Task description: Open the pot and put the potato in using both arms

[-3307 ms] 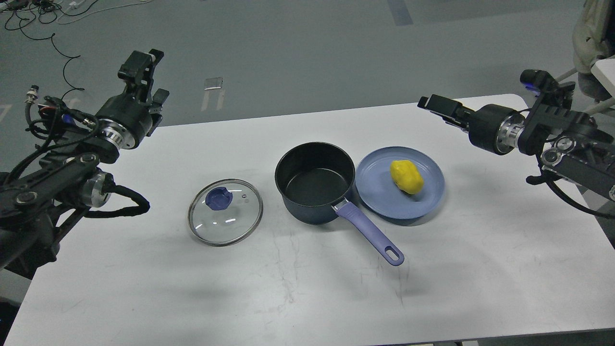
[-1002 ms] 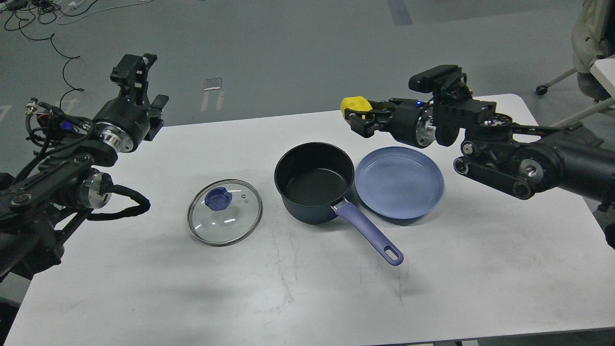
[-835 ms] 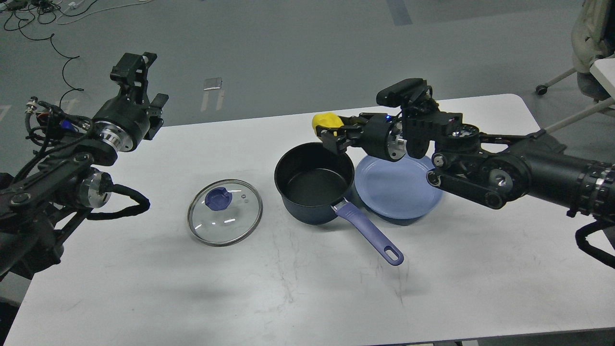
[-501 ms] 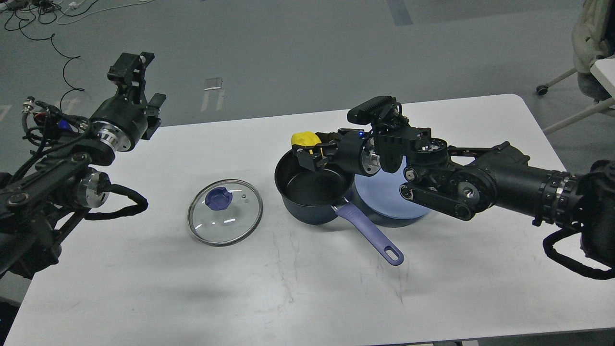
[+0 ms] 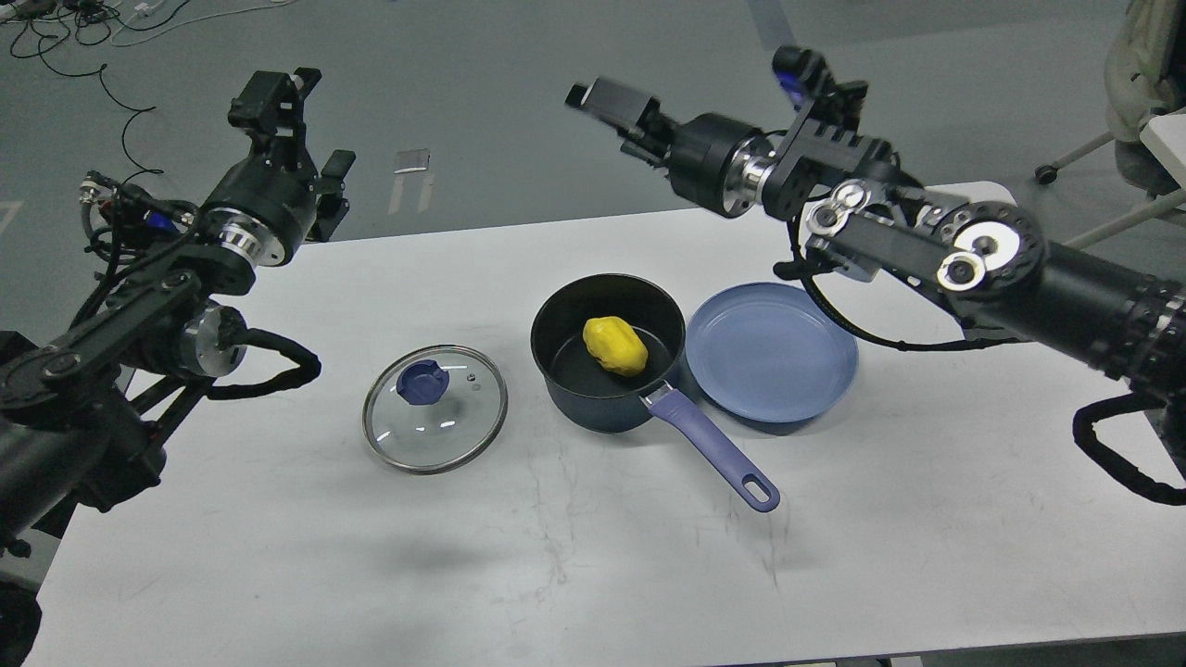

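Note:
The dark pot (image 5: 593, 412) with a purple handle (image 5: 718, 454) stands uncovered at the table's middle. The yellow potato (image 5: 614, 346) lies inside it on the bottom. The glass lid (image 5: 435, 409) with a blue knob lies flat on the table left of the pot. My right gripper (image 5: 604, 100) is raised high above and behind the pot, empty, its fingers apart. My left gripper (image 5: 306, 130) is raised at the far left, beyond the table's back edge, open and empty.
An empty blue plate (image 5: 771, 357) touches the pot's right side. The white table (image 5: 593, 556) has its back edge near both grippers. Cables lie on the floor at the back left, and a chair stands at the far right.
My right gripper carried the potato from the plate to over the pot, let it go, and rose back and up. The potato now lies in the pot. My left arm shifted slightly up and right.

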{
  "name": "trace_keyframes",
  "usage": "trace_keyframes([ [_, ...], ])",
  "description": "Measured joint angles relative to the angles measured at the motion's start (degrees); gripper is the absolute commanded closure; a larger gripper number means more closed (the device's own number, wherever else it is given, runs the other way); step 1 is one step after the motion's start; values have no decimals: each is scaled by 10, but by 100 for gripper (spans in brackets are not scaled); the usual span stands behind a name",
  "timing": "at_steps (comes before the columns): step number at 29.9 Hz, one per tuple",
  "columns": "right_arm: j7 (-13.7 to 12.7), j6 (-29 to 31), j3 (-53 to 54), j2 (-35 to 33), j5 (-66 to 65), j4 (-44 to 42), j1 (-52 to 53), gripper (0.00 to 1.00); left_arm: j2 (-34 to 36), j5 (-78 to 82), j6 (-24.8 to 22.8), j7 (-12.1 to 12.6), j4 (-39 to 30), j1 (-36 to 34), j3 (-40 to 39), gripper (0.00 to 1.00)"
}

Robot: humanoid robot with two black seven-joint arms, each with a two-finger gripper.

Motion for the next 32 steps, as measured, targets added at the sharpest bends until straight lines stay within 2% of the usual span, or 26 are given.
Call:
trace_keyframes([
  [2,-13,18,43,-19,87,1,-5,0,-19,-2,-1,-4,0,0,-20,2],
  [5,-18,66,108,-50,172,2,-29,0,-50,-22,-4,0,0,1,-68,2],
  [9,-20,128,192,-74,212,0,-83,0,-75,-51,-33,23,0,1,-104,2],
  [12,-33,145,234,-82,256,-1,-119,0,-88,-78,-61,48,0,3,-109,2],
  [15,-65,144,258,-83,295,-1,-141,0,-101,-94,-72,59,0,10,-114,2],
  [18,-83,131,263,-80,304,0,-146,0,-112,-98,-74,61,0,23,-131,2],
  [28,-87,53,191,-54,302,0,-77,0,-99,-99,-73,62,3,32,-160,2],
  [32,-84,39,177,-43,301,-3,-72,0,-98,-99,-70,62,3,36,-164,2],
])
